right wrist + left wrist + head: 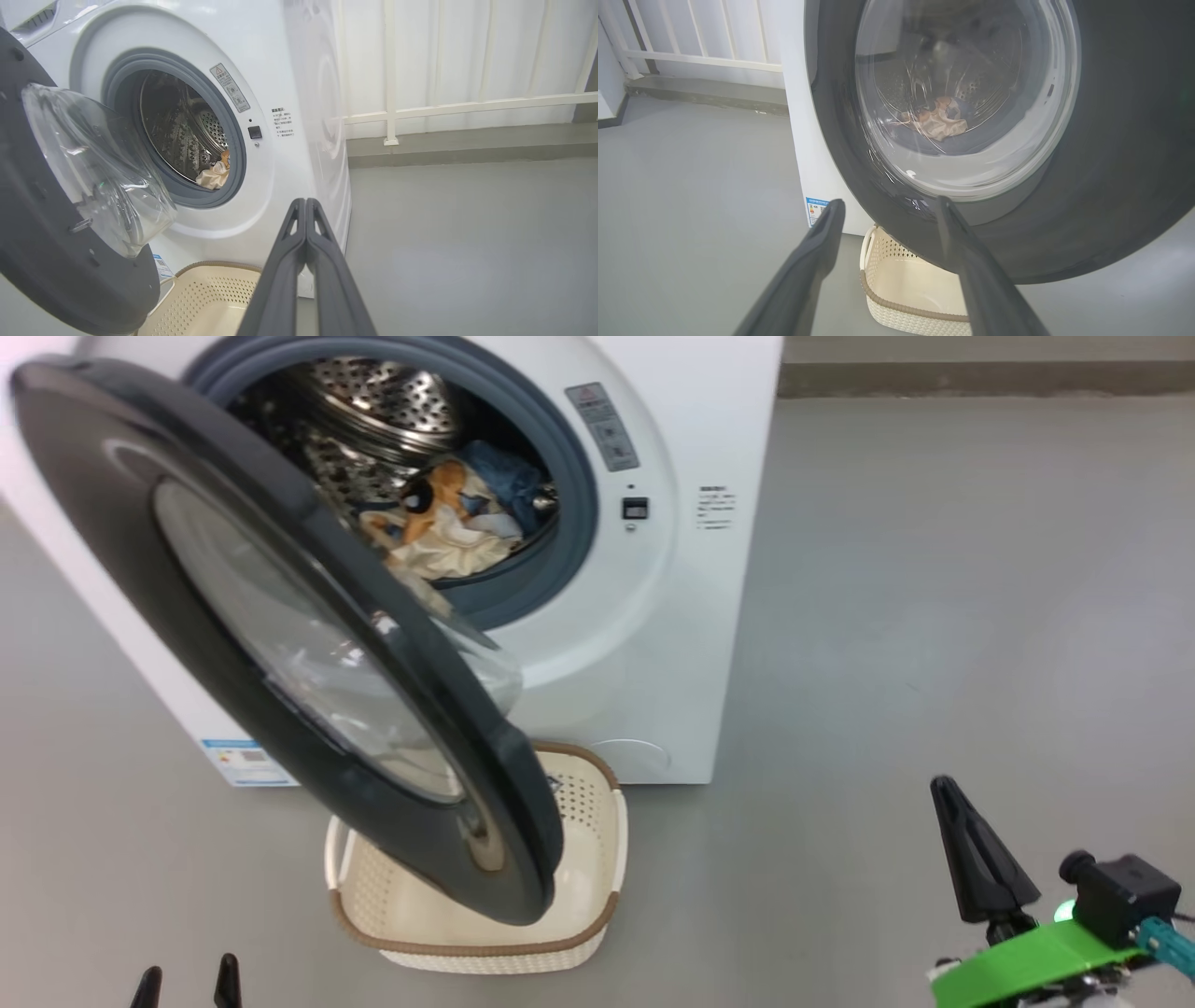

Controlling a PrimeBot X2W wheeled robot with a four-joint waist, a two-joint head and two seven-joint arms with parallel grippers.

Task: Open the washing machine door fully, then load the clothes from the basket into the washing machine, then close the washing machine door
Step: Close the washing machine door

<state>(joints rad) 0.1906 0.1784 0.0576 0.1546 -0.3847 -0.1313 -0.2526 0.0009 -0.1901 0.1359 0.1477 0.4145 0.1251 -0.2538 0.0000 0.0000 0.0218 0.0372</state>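
Observation:
The washing machine (644,616) stands with its door (112,429) swung out toward me at the left. The clothes (457,518), cream, orange and blue, lie inside the steel drum. Under the door's lower edge the basket (593,840) sits on the floor with its visible inside bare. My left gripper (888,203) is open just before the door's (1111,163) outer face, and the clothes (936,123) show through the glass. My right gripper (306,201) is shut on nothing, apart from the machine (289,70), to the right of the basket (210,298). At the lower corners are my left gripper (187,980) and right gripper (945,786).
Grey floor (934,616) spreads wide to the right of the machine. A low kerb with a white railing (444,107) runs behind it. The open door hangs over part of the basket (915,289) and blocks the way to the drum from the left.

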